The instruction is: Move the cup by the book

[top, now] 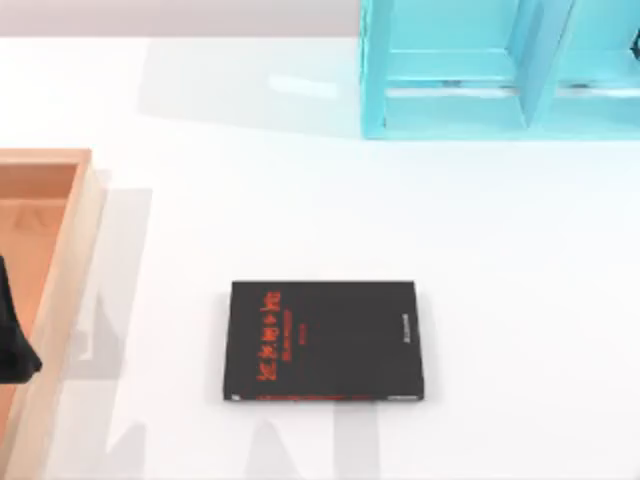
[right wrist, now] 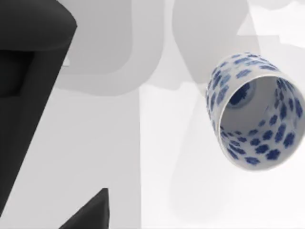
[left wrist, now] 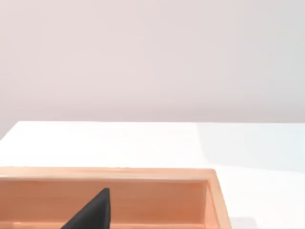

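One cup [right wrist: 255,110] in the right wrist view, standing free on the white table [top: 500,250] with its mouth toward the camera, off to one side of the right gripper's dark finger [right wrist: 90,212], not between the jaws; jaw spread: cannot tell. Book [top: 325,341] lies flat at table centre, long axis 3–9 o'clock. Left arm [top: 15,335] is parked at 9 o'clock over the wooden tray [top: 60,300], so I judge the right arm nearer the cup.

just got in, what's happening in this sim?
Nothing is held yet. The book lies flat on the white table, nearer the front. The cup stands on the table under the right gripper in the right wrist view, not gripped. The left arm sits at the table's left edge over the wooden tray. A teal shelf stands at the back.
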`<state>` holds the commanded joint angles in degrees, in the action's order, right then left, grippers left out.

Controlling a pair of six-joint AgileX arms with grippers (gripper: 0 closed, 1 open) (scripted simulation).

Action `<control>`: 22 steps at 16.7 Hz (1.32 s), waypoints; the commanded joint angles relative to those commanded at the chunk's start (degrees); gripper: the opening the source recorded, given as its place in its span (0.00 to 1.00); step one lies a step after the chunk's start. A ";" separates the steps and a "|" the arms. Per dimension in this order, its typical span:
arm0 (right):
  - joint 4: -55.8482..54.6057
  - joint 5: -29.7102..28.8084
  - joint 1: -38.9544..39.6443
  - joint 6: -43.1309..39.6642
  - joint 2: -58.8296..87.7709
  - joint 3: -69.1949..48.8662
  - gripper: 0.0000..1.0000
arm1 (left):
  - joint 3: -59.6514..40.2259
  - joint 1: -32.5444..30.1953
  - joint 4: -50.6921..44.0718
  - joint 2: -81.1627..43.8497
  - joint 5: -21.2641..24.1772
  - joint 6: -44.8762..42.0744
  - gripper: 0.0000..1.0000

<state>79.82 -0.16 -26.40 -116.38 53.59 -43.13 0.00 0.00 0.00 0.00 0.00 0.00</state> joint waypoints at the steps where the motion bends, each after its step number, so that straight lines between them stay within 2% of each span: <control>1: -1.90 0.00 0.02 0.04 0.31 1.69 1.00 | 0.00 0.00 0.00 0.00 0.00 0.00 1.00; 8: -20.82 0.02 0.36 0.41 2.79 17.52 1.00 | 0.00 0.00 0.00 0.00 0.00 0.00 1.00; 14: -22.61 0.02 0.40 0.45 3.07 19.28 1.00 | 0.00 0.00 0.00 0.00 0.00 0.00 1.00; 22: -22.61 0.02 0.40 0.45 3.07 19.28 0.40 | 0.00 0.00 0.00 0.00 0.00 0.00 1.00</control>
<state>57.21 -0.14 -26.00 -115.93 56.66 -23.85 0.00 0.00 0.00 0.00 0.00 0.00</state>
